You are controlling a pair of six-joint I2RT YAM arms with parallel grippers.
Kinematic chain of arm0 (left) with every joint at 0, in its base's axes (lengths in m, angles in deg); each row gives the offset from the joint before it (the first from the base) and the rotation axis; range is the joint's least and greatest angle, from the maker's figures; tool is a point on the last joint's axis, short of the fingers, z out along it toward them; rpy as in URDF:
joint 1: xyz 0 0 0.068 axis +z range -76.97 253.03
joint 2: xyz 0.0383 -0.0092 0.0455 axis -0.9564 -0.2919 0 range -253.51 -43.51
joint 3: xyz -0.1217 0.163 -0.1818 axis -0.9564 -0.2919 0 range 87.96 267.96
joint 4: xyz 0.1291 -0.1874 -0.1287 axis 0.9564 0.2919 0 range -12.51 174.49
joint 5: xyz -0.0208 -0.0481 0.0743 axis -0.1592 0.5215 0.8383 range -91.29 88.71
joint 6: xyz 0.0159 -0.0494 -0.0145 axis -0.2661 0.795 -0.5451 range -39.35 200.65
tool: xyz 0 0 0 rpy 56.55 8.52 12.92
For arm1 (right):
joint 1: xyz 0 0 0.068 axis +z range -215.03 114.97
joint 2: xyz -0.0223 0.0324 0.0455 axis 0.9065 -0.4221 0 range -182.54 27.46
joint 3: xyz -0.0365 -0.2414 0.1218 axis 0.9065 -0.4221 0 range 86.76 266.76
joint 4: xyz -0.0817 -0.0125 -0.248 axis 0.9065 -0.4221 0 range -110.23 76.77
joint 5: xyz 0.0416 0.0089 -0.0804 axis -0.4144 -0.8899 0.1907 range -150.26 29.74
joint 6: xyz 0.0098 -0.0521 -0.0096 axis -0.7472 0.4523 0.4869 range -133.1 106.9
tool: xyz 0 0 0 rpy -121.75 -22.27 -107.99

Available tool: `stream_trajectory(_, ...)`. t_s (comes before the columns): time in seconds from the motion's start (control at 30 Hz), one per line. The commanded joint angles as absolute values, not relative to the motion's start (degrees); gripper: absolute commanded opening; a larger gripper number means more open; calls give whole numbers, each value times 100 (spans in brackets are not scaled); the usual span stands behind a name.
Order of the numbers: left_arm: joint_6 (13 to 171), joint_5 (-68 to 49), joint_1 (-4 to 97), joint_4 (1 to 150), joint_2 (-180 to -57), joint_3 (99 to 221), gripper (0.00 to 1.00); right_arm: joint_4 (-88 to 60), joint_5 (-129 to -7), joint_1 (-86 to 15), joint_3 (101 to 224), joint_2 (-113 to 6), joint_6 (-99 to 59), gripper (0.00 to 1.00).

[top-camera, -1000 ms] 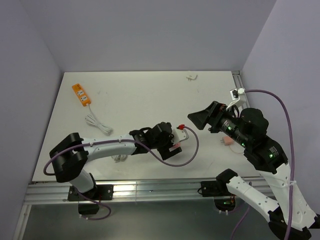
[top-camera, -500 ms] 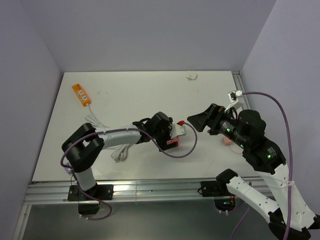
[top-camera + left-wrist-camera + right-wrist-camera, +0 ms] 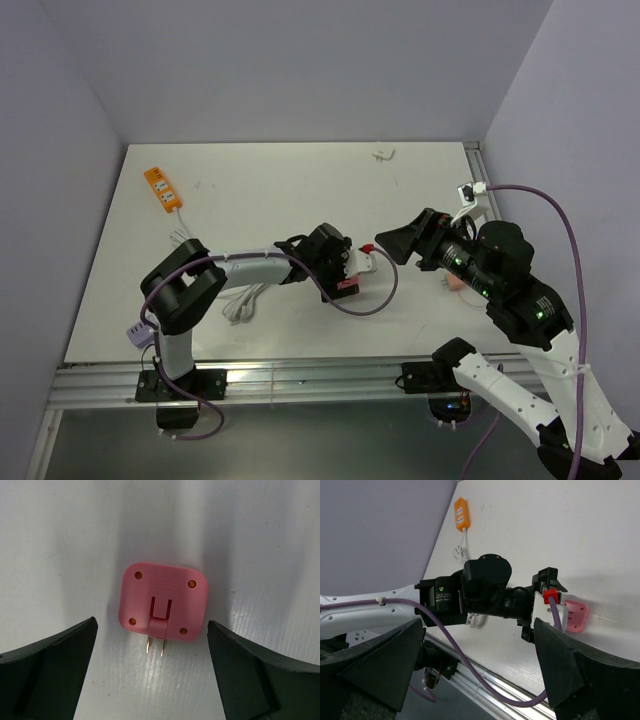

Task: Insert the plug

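The plug is a small pink squarish block lying flat on the white table, its two metal prongs pointing toward the left wrist camera. My left gripper hangs open just above it, one black finger on each side, neither touching it. From above, the plug peeks out under the left gripper. My right gripper is open and empty in the air to the right, facing the left wrist. In the right wrist view the plug shows past the right gripper.
An orange power strip lies at the far left with its white cord trailing toward the left arm. A small white piece sits at the back edge. A pale pink object lies partly hidden beside the right arm. Purple cables loop from both arms.
The left arm has folded its elbow back toward its base, and its gripper has moved down and stands over the plug. The right gripper has barely moved.
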State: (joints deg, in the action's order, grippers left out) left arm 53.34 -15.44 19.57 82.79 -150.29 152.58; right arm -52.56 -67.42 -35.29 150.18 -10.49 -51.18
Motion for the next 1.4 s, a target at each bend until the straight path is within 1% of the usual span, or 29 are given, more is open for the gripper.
stream_trajectory(0.0,5253,-1623,1968,8030,-15179,15371,97,-5164,-6826,-3559,15039,-1042,-5133,98)
stream_trajectory(0.17,5349,-1491,1950,7802,-15153,15169,91,-5138,-6826,-3550,15004,-1024,-5151,98)
stream_trajectory(0.2,5349,-1404,1950,7802,-15144,15142,86,-5129,-6835,-3559,14996,-1024,-5151,98)
stream_trajectory(0.27,5349,-1281,1898,7793,-15144,15072,83,-5103,-6887,-3559,14969,-1024,-5168,98)
stream_trajectory(0.3,5384,-1228,1880,7610,-15118,15037,79,-5076,-6905,-3559,14960,-1033,-5177,98)
stream_trajectory(0.33,5411,-1175,1854,7435,-15092,14924,79,-5068,-6914,-3550,14952,-1033,-5177,98)
stream_trajectory(0.37,5472,-1157,1836,7381,-15065,14879,77,-5041,-6940,-3550,14934,-1033,-5203,98)
stream_trajectory(0.4,5507,-1148,1827,7310,-15030,14826,66,-5032,-6940,-3550,14925,-1033,-5212,98)
stream_trajectory(0.5,5622,-1008,1783,7056,-14951,14677,42,-5041,-6914,-3559,14943,-1015,-5212,98)
stream_trajectory(0.53,5639,-929,1757,6985,-14925,14581,30,-5050,-6870,-3550,14951,-998,-5212,98)
stream_trajectory(0.57,5692,-789,1722,6924,-14890,14545,26,-5076,-6800,-3550,14960,-989,-5221,98)
stream_trajectory(0.6,5727,-727,1704,6853,-14794,14527,13,-5128,-6695,-3559,14969,-971,-5221,98)
stream_trajectory(0.63,5780,-648,1695,6827,-14732,14483,10,-5155,-6642,-3559,14978,-971,-5221,98)
stream_trajectory(0.7,5912,-367,1704,6635,-14443,14378,6,-5321,-6415,-3550,15057,-997,-5221,98)
stream_trajectory(0.77,6043,-191,1704,6554,-14240,14220,4,-5462,-6264,-3559,15179,-1085,-5177,98)
stream_trajectory(0.87,6149,-146,1713,6501,-13906,14131,6,-5690,-6036,-3559,15285,-1164,-5168,98)
stream_trajectory(0.93,6254,12,1748,6588,-13826,14175,17,-5814,-5502,-3559,15373,-1252,-5334,98)
stream_trajectory(0.97,6394,-14,1783,6580,-13721,14167,25,-5945,-5368,-3559,15382,-1305,-5335,98)
stream_trajectory(1.0,6482,-75,1827,6580,-13668,14167,36,-5990,-5219,-3559,15382,-1375,-5335,98)
stream_trajectory(1.07,6963,-163,2002,6642,-13580,14298,39,-6130,-4772,-3585,15365,-1708,-5291,98)
stream_trajectory(1.13,7273,-426,2239,6625,-13335,14273,47,-6087,-4717,-3795,15295,-2076,-5169,98)
stream_trajectory(1.2,7633,-305,2310,6475,-12915,14132,52,-5964,-4953,-3988,15180,-2315,-5055,98)
stream_trajectory(1.23,7739,-165,2328,6492,-12746,14018,52,-5955,-4980,-4146,15171,-2577,-4924,97)
stream_trajectory(1.27,7958,-155,2328,6658,-12588,13991,52,-5946,-4963,-4191,15206,-2719,-4844,97)
stream_trajectory(1.33,8378,-129,2337,6869,-12096,13912,58,-6025,-4700,-4218,15381,-3200,-4642,96)
stream_trajectory(1.37,8547,132,2337,7114,-11842,13920,59,-6060,-4612,-4227,15443,-3369,-4563,96)
